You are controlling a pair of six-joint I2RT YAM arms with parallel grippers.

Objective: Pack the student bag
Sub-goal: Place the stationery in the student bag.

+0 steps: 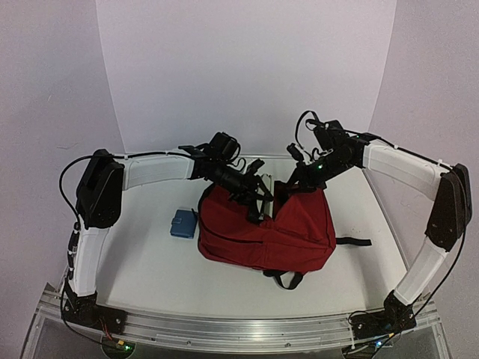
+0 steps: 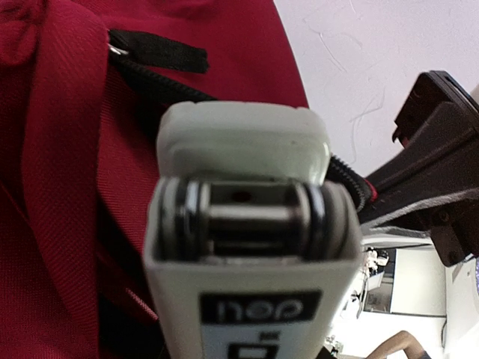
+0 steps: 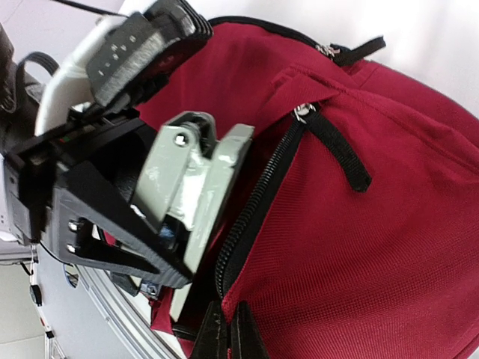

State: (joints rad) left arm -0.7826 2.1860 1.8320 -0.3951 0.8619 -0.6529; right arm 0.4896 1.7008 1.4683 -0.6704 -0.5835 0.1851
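Observation:
The student bag (image 1: pixel 277 232), dark red with black straps, lies on the white table between both arms. My left gripper (image 1: pixel 258 196) is shut on a pale grey stapler (image 1: pixel 263 185) and holds it in the bag's open top. The left wrist view is filled by the stapler (image 2: pixel 247 247), with the red bag (image 2: pixel 52 187) behind it. My right gripper (image 3: pixel 228 333) is shut, pinching the red edge of the bag (image 3: pixel 374 254) beside the black zipper (image 3: pixel 254 217). The stapler (image 3: pixel 198 187) is partly inside that opening.
A small blue case (image 1: pixel 182 223) lies on the table left of the bag. A black strap (image 1: pixel 353 241) sticks out to the bag's right. An aluminium rail (image 1: pixel 239 325) runs along the near edge, and white walls close the back and sides.

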